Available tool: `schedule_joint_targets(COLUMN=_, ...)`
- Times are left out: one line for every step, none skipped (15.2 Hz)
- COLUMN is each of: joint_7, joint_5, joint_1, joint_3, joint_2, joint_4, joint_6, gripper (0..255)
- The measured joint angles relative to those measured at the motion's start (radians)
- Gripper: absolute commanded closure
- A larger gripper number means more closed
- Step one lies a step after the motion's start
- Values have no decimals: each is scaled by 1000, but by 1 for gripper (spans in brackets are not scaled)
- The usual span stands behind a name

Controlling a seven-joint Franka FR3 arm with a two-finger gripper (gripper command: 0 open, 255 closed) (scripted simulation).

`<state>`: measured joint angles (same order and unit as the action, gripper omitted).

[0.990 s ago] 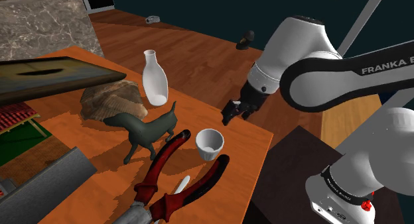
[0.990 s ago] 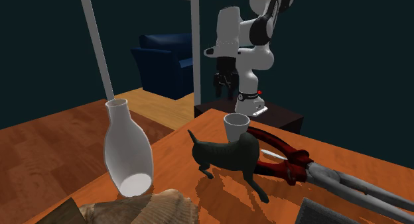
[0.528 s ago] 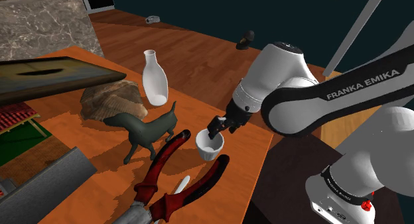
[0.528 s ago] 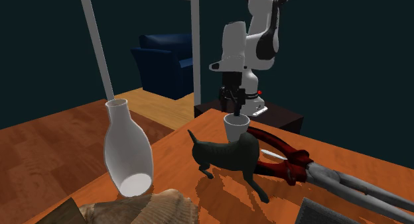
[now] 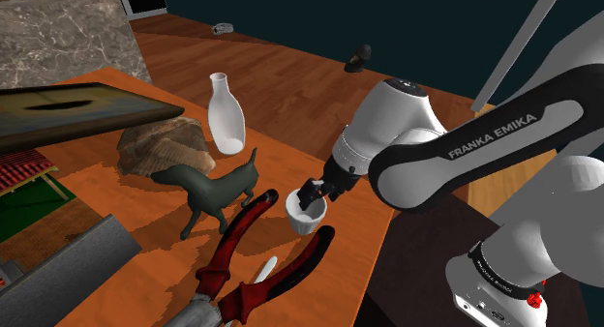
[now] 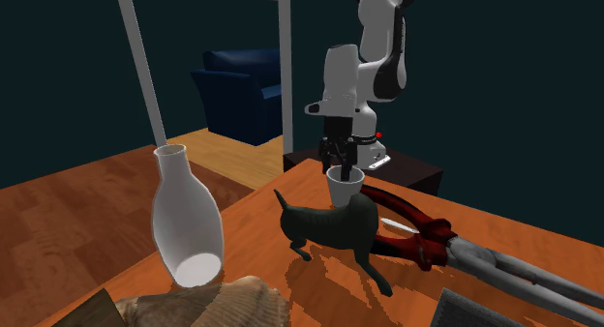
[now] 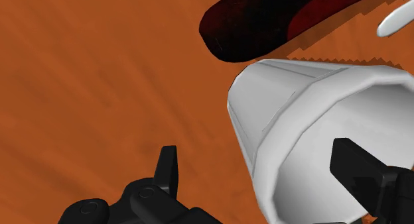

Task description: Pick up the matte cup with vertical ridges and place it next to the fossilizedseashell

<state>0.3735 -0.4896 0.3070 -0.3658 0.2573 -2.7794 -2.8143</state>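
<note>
Straddling the cup's [image 5: 305,213] wall, are you?

Yes. My fingers [image 7: 169,168] stand apart, one outside the wall and one down inside the mouth. In the wrist view neither seems to press on it yet.

Where does it stand?

Upright on the counter [image 5: 97,180], near the edge by my stand. In the shoulder view it sits between the two handle tips of the red pliers [image 5: 254,269], at about four o'clock from the dark dog figurine [image 5: 215,188].

How do you expect it to handle?

I judge it light and stiff, a small thin-walled thing, plain white and faceted. It may be brittle, so I'd squeeze only enough to hold it. The dull surface should not slip much, and the flat facets give my pads something to sit on.

And where do you take it?

Right here, pinching the wall just under the rim. Held by one side it may hang a little tilted, so I'd lift slowly.

Then where?

The seashell [image 5: 160,146] lies at about ten o'clock from the cup in the shoulder view, beyond the dog, with a white bottle [image 5: 226,114] at the shell's two o'clock. I'd want height over the dog.
</note>
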Motion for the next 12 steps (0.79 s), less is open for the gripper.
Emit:
schedule_joint_targets(joint_7=0, joint_5=0, joint_1=0, joint_3=0, joint_2=-1, joint_4=0, joint_6=-1, gripper=0)
schedule_joint_targets(joint_7=-1, joint_5=0, joint_1=0, joint_3=0, joint_2=-2, joint_4=0, joint_6=-2, gripper=0)
schedule_joint_targets(joint_7=-1, joint_5=0, joint_1=0, joint_3=0, joint_2=-2, joint_4=0, joint_6=-2, gripper=0)
schedule_joint_targets(joint_7=-1, joint_5=0, joint_1=0, joint_3=0, joint_2=-2, joint_4=0, joint_6=-2, gripper=255)
schedule_joint_targets(joint_7=-1, joint_5=0, joint_1=0, joint_3=0, joint_2=-2, joint_4=0, joint_6=-2, gripper=255)
schedule_joint_targets(joint_7=-1, joint_5=0, joint_1=0, joint_3=0, joint_2=-2, joint_4=0, joint_6=-2, gripper=255)
schedule_joint_targets(joint_7=-1, joint_5=0, joint_1=0, joint_3=0, joint_2=-2, joint_4=0, joint_6=-2, gripper=255)
schedule_joint_targets(joint_7=-1, joint_5=0, joint_1=0, joint_3=0, joint_2=-2, joint_4=0, joint_6=-2, gripper=255)
schedule_joint_targets(joint_7=-1, joint_5=0, joint_1=0, joint_3=0, joint_2=-2, joint_4=0, joint_6=-2, gripper=255)
schedule_joint_targets(joint_7=-1, joint_5=0, joint_1=0, joint_3=0, joint_2=-2, joint_4=0, joint_6=-2, gripper=255)
schedule_joint_targets(joint_7=-1, joint_5=0, joint_1=0, joint_3=0, joint_2=-2, joint_4=0, joint_6=-2, gripper=255)
schedule_joint_targets(joint_7=-1, joint_5=0, joint_1=0, joint_3=0, joint_2=-2, joint_4=0, joint_6=-2, gripper=255)
